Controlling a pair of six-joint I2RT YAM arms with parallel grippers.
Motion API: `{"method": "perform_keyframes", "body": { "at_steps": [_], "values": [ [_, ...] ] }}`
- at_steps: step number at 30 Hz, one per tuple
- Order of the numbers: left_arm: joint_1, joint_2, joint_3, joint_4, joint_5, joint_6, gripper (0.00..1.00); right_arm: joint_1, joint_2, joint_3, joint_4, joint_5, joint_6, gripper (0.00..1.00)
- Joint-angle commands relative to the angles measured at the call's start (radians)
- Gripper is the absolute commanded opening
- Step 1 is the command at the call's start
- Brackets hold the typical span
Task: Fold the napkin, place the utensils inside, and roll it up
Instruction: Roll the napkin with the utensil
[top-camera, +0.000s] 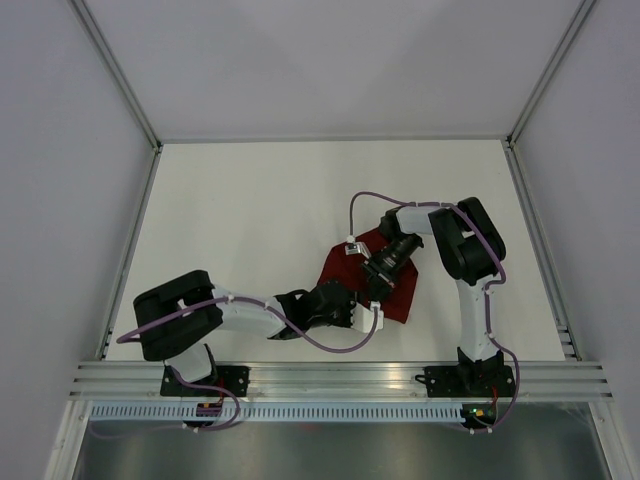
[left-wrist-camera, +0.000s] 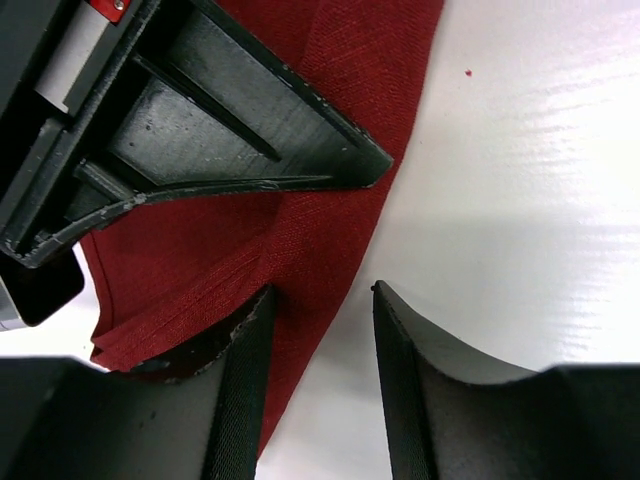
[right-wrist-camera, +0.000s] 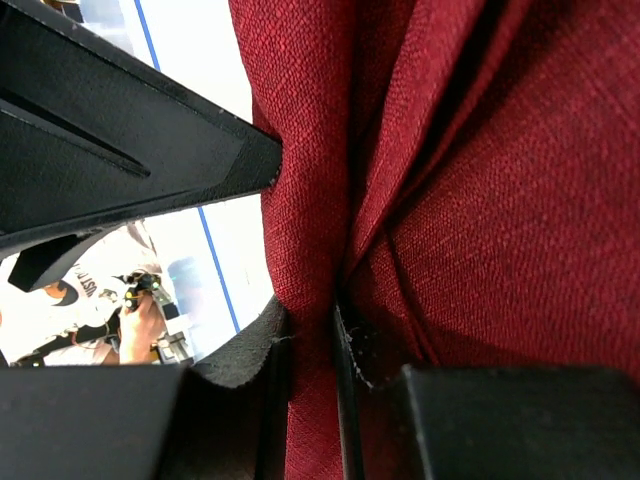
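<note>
Arms from the two near corners of the bench (top-camera: 250, 200) meet over the napkin (top-camera: 337, 268), which lies bunched and creased a little right of the bench's middle, closer to the near edge than to the far one. The left arm (top-camera: 240, 312) stretches low along the near edge, and the left pincer (top-camera: 352, 314) sits at the napkin's near-left side. Its wrist camera shows it released: the fingers (left-wrist-camera: 250, 350) stand apart, one over the maroon cloth and one over bare bench, with the cloth's edge running between them and not gripped. Just to the right, the right pincer (top-camera: 377, 287) bears down on the napkin's near edge, carried by the right arm (top-camera: 462, 250), which bends in from the near-right corner. Its wrist camera shows it clenched on a raised fold of the napkin, the cloth pinched tight between the two fingertips (right-wrist-camera: 250, 360), with deep creases fanning away from the grip.
</note>
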Motion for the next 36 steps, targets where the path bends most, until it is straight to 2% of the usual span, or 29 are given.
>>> {"method": "perform_keyframes", "body": {
  "at_steps": [1,4,17,32,36],
  "values": [
    [0.002,0.058,0.023,0.046,0.043,0.031,0.48,0.007,0.068,-0.027,0.179,0.305,-0.079,0.14],
    [0.004,0.046,0.003,0.106,0.042,0.029,0.48,0.006,0.068,-0.027,0.179,0.306,-0.077,0.13],
    [-0.019,0.02,-0.014,0.152,-0.02,0.113,0.52,0.006,0.073,-0.024,0.177,0.308,-0.071,0.13],
    [-0.004,0.117,0.052,0.083,0.042,0.12,0.53,0.004,0.07,-0.028,0.177,0.311,-0.071,0.12],
    [0.004,0.143,0.09,0.005,0.089,0.109,0.48,0.003,0.067,-0.03,0.177,0.311,-0.068,0.12]
  ]
}}
